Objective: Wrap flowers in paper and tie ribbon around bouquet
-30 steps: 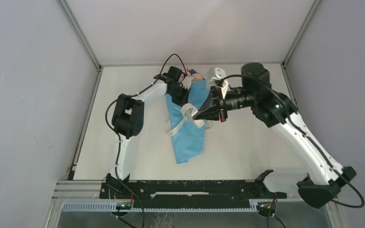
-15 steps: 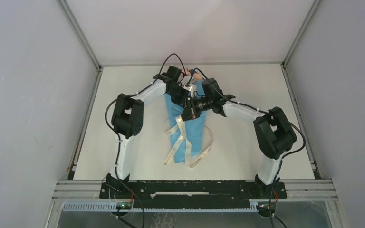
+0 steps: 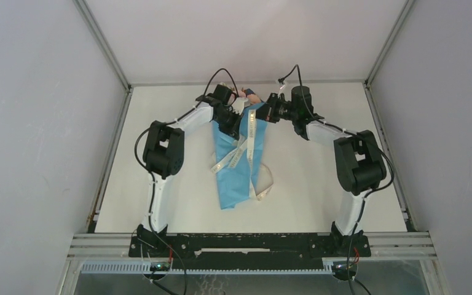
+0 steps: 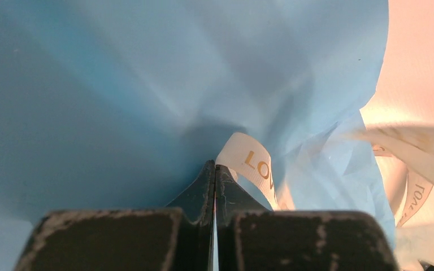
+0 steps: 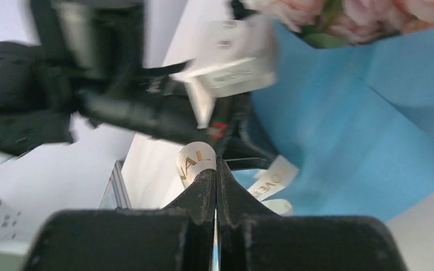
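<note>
Two closed pincers are meeting at the wide end of the bouquet (image 3: 232, 187); the left gripper (image 4: 215, 169) is pinching a lettered loop of the ribbon (image 4: 252, 165); the right gripper (image 5: 216, 169) is nipping another loop; the bouquet is lying on the table (image 3: 319, 184), flowers (image 5: 367, 17) pointing toward the far edge, ribbon tails trailing across it.
</note>
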### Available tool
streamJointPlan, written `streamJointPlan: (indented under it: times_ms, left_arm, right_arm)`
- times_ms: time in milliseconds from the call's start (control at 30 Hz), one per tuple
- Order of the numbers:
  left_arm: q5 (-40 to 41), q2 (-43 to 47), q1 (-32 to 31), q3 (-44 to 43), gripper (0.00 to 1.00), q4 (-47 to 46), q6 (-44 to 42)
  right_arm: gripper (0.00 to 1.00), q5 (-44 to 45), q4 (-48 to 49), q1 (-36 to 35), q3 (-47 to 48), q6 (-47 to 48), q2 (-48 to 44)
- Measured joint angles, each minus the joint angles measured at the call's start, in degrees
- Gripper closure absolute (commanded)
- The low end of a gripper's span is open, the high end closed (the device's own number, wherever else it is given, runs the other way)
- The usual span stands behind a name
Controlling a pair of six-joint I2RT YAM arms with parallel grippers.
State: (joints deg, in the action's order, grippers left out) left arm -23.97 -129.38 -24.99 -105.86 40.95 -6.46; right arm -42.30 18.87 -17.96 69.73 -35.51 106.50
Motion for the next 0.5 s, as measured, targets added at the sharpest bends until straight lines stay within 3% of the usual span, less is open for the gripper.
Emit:
streamJointPlan:
  times_ms: [133, 300, 500]
  left_arm:
    - [0.85, 1.57, 0.02, 0.00, 1.00, 1.66, -1.01]
    - [0.76, 9.97, 0.17, -0.24, 1.00, 7.39, -4.09]
    - [-2.10, 17.59, -0.94, -14.80, 1.00, 21.42, -10.25]
  right_arm:
    - [1.00, 3.87, 0.24, -0.07, 1.18, -3.08, 5.86]
    - [1.00, 6.45, -6.12, -0.90, 6.82, -3.04, 13.09]
    - [1.00, 6.49, -10.82, -3.26, 17.11, -1.64, 17.64]
